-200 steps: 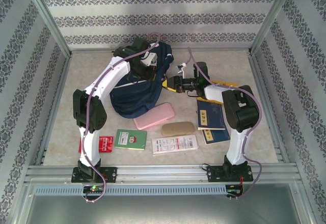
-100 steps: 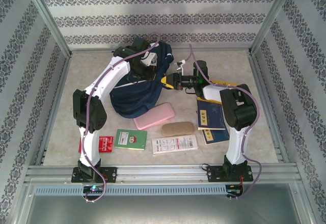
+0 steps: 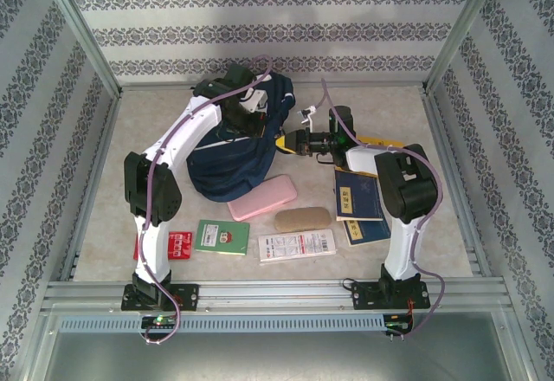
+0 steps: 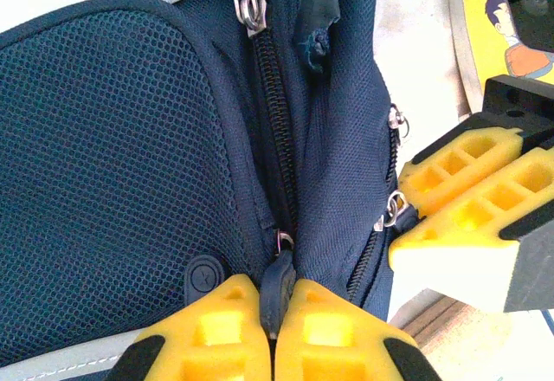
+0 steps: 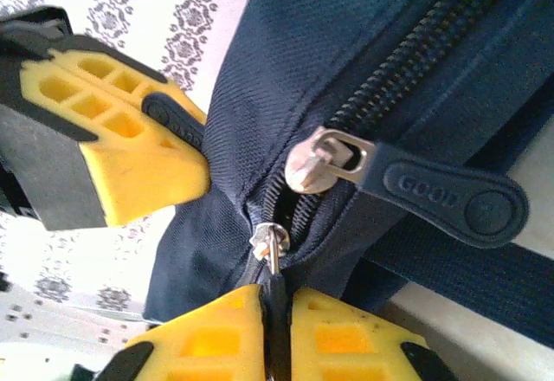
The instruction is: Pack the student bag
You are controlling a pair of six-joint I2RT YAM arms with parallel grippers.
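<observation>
**Two grips, one bag.** Two yellow-fingered pincers clamp separate zipper pulls on the student bag (image 3: 234, 160). The striped navy backpack lies slumped just left of centre in the upper half of the overhead frame, on the beige table (image 3: 112, 199).

The left gripper (image 4: 275, 307), at the bottom edge of its own wrist view, is closed tight on a navy rubber pull tab (image 4: 279, 277). The tab sits at the foot of a closed zipper track (image 4: 274, 138) that runs up mid-frame beside a mesh panel (image 4: 112, 164).

The right gripper (image 5: 275, 312), low in its wrist view, is likewise pinched shut, on a small silver zipper pull (image 5: 270, 247). A larger tab stamped "GOOD" (image 5: 450, 195) lies free to the right of it.

Each pincer appears at the edge of the other's camera, close together but not touching. Whether the two pulls ride one track cannot be told.

The double hold looks meant to steady the soft fabric on one side while the other side draws a compartment open. The bag appears zipped, and nothing can go in until it gapes.

The goods lie across the lower half of the overhead frame:
- a pink pencil case (image 3: 262, 197)
- a tan case (image 3: 302, 219)
- a green notebook (image 3: 222, 236)
- a red packet (image 3: 179, 245)
- a white printed pack (image 3: 297, 244)
- blue books (image 3: 359, 197) at right

Packing proper seems not yet begun.
</observation>
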